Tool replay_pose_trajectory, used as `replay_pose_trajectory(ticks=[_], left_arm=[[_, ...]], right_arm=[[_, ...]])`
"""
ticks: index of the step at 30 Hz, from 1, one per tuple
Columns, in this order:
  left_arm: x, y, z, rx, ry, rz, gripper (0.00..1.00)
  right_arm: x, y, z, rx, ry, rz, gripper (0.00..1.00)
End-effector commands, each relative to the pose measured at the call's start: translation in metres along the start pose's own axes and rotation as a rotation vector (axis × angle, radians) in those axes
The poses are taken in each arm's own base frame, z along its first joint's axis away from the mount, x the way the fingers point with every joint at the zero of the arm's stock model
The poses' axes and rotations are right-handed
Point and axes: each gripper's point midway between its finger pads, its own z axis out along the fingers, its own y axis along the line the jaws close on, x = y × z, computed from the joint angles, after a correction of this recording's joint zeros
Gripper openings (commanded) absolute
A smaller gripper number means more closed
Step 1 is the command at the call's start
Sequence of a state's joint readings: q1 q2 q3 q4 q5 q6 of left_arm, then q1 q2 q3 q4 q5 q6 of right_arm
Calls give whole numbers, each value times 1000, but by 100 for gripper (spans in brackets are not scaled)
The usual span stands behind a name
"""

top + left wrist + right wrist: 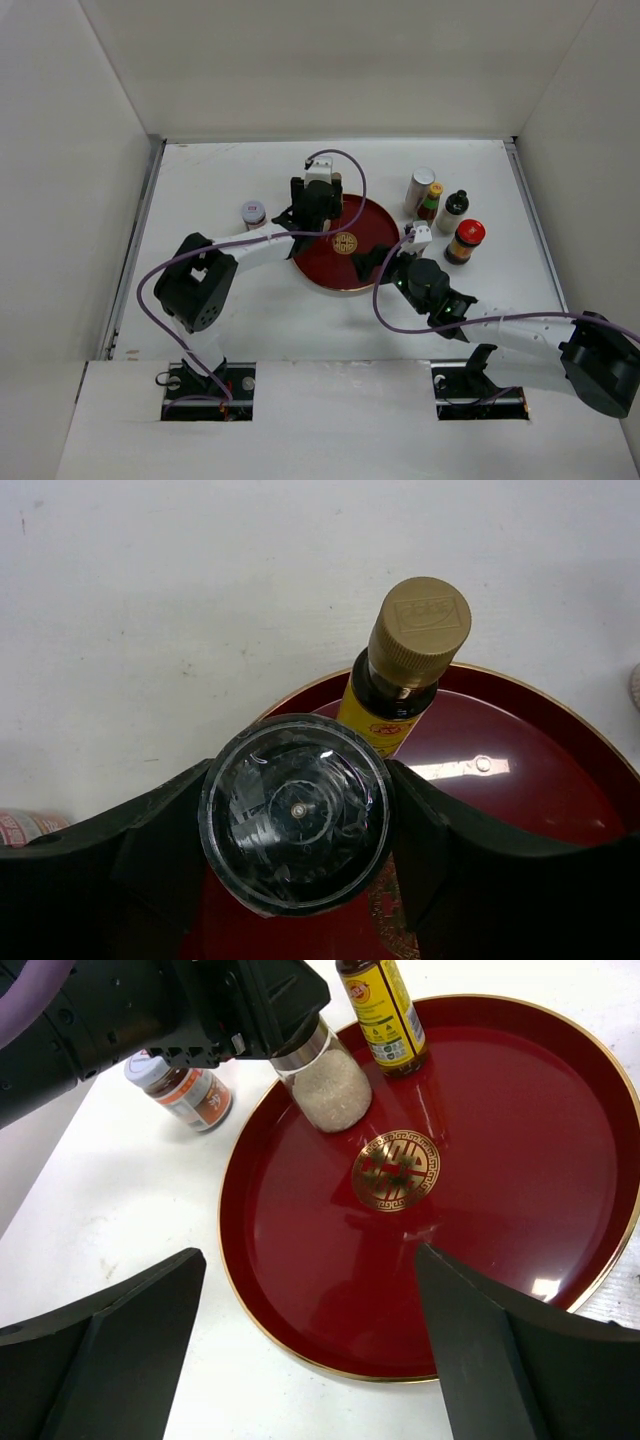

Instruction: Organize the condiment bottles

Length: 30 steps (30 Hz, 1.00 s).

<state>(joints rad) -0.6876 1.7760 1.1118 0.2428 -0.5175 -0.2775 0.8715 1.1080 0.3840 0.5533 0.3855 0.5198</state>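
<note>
My left gripper (315,215) is shut on the lid of a clear glass jar of white grains (327,1085), held upright at the back left of the round red tray (375,275); I cannot tell if its base touches the tray. In the left wrist view the jar's dark lid (295,815) fills the jaws. A yellow-labelled bottle with a gold cap (405,660) stands on the tray just beyond it. My right gripper (308,1253) is open and empty above the tray's near-right part.
A small jar with a brown-red label (254,213) stands on the table left of the tray. Right of the tray stand a tall white bottle (420,188), a green bottle (430,205), a black-capped bottle (453,210) and a red-capped jar (465,240).
</note>
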Motion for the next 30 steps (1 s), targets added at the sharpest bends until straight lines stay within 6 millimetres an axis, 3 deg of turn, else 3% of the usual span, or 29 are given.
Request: replay_pose_trajectory(ticks=[1, 4, 9, 12, 16, 18, 22, 30], left_arm=[[-36, 1, -6, -5, -108, -68, 64], [-42, 1, -13, 2, -120, -71, 82], [-73, 6, -52, 32, -195, -109, 90], [-79, 32, -72, -24, -223, -134, 91], [-56, 85, -84, -185, -172, -117, 94], [-40, 111, -84, -250, -132, -126, 94], [-14, 144, -75, -314, -64, -140, 95], [6, 162, -38, -332, -16, -174, 95]], right_arm=[[-16, 7, 2, -20, -58, 26, 94], [-19, 8, 2, -22, -68, 22, 95], [-16, 8, 3, -23, -57, 23, 95], [-16, 7, 3, -21, -60, 28, 95], [-15, 6, 4, -22, -55, 28, 95], [-14, 6, 4, -20, -52, 27, 95], [-10, 10, 7, -39, -35, 35, 95], [-7, 12, 8, -50, -25, 29, 96]])
